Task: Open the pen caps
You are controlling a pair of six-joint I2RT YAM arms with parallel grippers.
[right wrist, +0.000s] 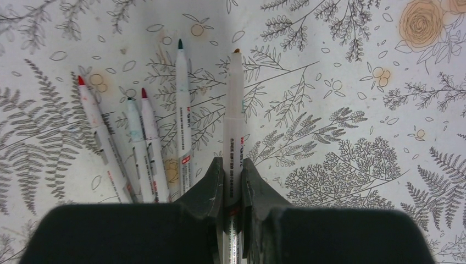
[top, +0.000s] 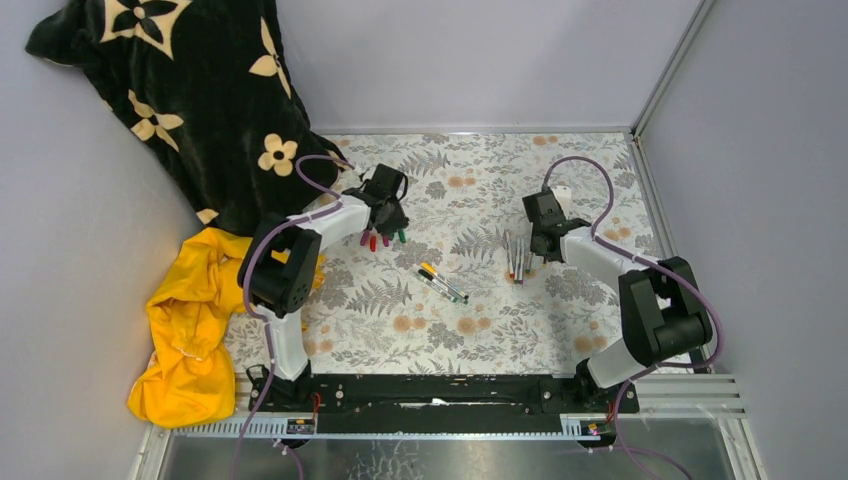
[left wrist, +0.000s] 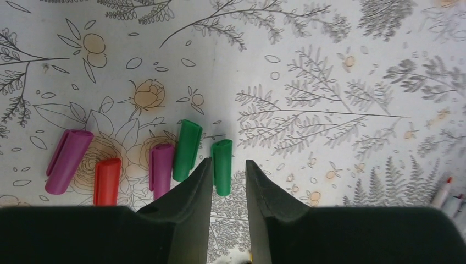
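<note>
Right pincer (right wrist: 231,160) clenched on an uncapped pen (right wrist: 233,99) just beside the bare pens (right wrist: 184,110) — left pincer (left wrist: 227,163) released and empty.
Pulled caps (left wrist: 187,148) lie well left of the bare pens, three capped pens (top: 441,282) nearer on that side; set your pen down gently, then take barrel and cap in separate pincers — pull straight apart.

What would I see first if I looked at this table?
A big black fuzzy blanket with cream flowers is heaped in the far left corner, with a bright yellow cloth nearer. Little loose plastic caps, magenta, red and green, lie by the left hand, while the right hand pinches a white uncapped pen.
</note>
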